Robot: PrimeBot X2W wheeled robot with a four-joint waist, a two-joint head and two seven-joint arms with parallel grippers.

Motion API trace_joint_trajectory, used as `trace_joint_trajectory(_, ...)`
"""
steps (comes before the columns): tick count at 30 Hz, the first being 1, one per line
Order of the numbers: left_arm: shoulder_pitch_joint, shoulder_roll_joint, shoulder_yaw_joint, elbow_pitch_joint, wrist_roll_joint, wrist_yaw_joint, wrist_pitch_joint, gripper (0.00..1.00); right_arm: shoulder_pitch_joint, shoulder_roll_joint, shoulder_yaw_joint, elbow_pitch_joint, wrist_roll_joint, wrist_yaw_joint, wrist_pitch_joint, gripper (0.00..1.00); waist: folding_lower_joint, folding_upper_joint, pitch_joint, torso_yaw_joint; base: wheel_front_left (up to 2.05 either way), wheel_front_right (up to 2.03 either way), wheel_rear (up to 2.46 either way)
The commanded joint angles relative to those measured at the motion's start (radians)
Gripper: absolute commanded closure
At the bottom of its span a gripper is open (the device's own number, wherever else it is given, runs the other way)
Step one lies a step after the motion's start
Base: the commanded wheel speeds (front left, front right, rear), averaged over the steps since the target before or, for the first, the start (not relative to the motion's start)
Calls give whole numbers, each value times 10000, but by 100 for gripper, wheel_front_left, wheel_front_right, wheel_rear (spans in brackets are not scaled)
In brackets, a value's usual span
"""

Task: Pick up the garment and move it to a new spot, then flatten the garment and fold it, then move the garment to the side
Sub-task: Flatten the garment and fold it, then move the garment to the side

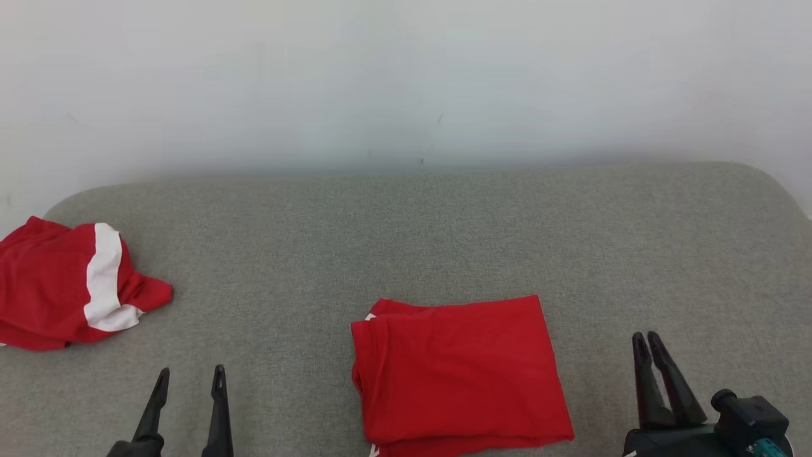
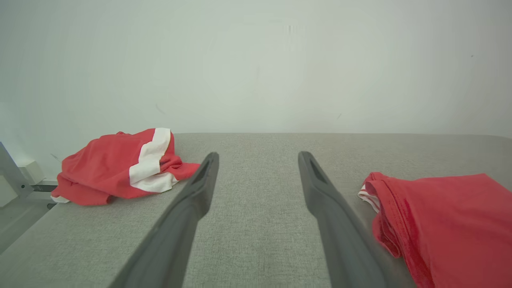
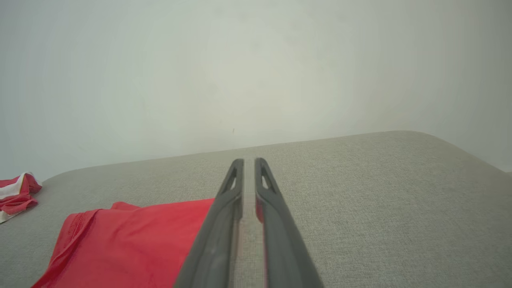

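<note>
A red garment lies folded into a neat rectangle on the grey padded surface, near its front edge at the middle. It also shows in the left wrist view and the right wrist view. My left gripper hovers open to the left of it, fingers wide apart, nothing between them. My right gripper stands just right of the garment, clear of the cloth. Its fingers are parted by a narrow gap and hold nothing.
A second red garment with a white stripe lies crumpled at the far left edge of the surface, also in the left wrist view. A pale wall rises behind the surface, whose back corners are rounded.
</note>
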Motion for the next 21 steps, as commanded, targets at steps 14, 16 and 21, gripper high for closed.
trace_joint_trajectory(14,501,15,-22,-252,102,148,-33,0,351,200,-112,21,-145,-20,20,0,1,0,-193,208,0,0,0)
trace_joint_trajectory(16,532,12,-27,-267,97,154,-34,0,367,211,-123,80,-126,-20,45,0,1,0,-187,211,0,0,0)
trace_joint_trajectory(21,556,28,-2,-274,108,153,-33,0,380,224,-96,195,-90,-20,114,0,1,0,-170,213,0,0,0)
